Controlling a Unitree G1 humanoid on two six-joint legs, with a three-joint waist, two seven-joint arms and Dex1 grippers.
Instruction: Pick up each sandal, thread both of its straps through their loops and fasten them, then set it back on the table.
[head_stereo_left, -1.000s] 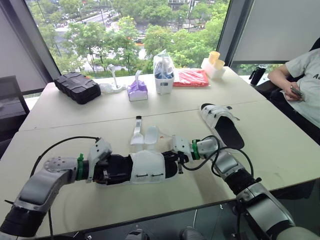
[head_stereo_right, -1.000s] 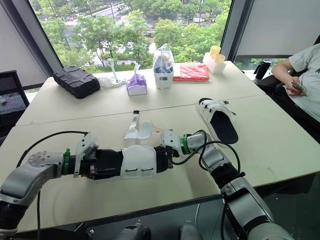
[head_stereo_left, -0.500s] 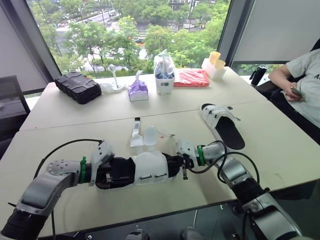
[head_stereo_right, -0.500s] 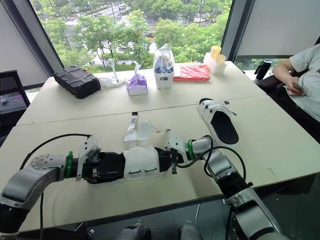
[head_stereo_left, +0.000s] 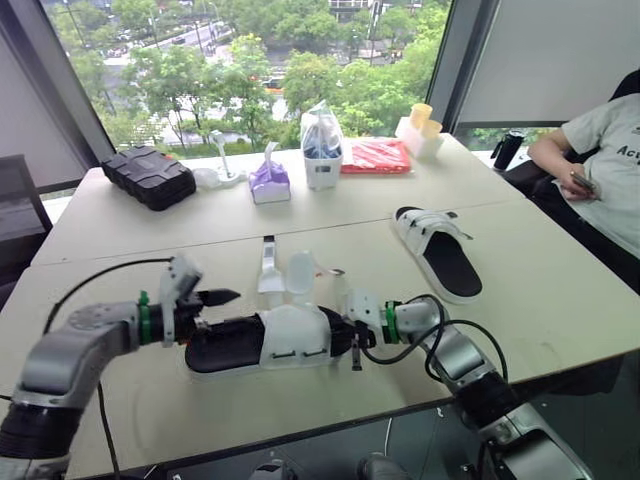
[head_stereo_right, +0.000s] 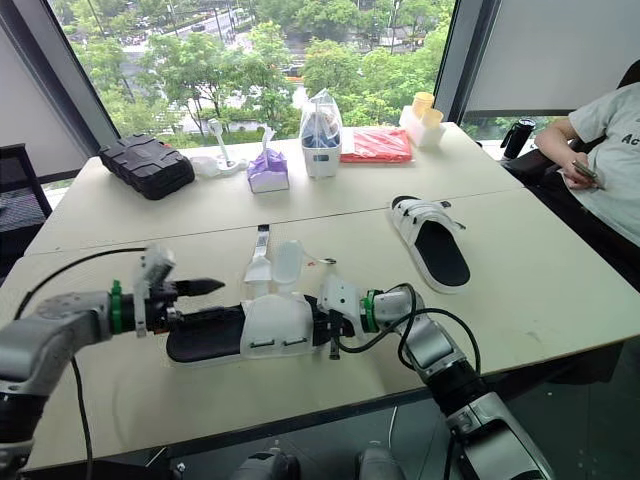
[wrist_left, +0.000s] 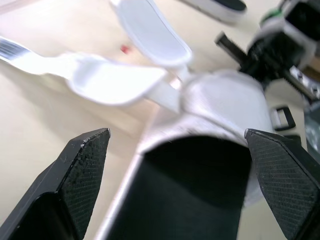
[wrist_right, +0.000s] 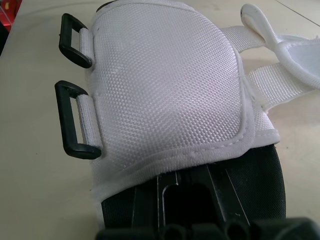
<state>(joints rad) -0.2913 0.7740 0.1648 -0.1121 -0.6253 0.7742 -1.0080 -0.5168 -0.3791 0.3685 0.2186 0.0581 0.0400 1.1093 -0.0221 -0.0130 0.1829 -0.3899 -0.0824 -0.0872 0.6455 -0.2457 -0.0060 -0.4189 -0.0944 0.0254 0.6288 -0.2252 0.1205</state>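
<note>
Just ahead of left hand (wrist_left: 177, 142), sandal (head_stereo_left: 295, 335)

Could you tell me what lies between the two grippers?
The near sandal's white upper, straps unfastened, lies between the left gripper and the right gripper, in the left eye view.

Bright daylight from far windows (head_stereo_left: 250, 70)

- The toe of the black-soled sandal with the white fabric upper (head_stereo_left: 290, 335) is hidden from you behind the right gripper (head_stereo_left: 350, 340).
- In the left wrist view its heel end is cut off by the picture's edge, and its loose white straps (wrist_left: 110, 80) are blurred.
- A small red speck (wrist_left: 123, 48) on the bench (head_stereo_left: 560, 300) is too blurred to identify.
- The person (head_stereo_left: 600, 150) is cut off at the right edge.
- You cannot make out what the clear plastic bag (head_stereo_left: 322, 135) holds.
</note>
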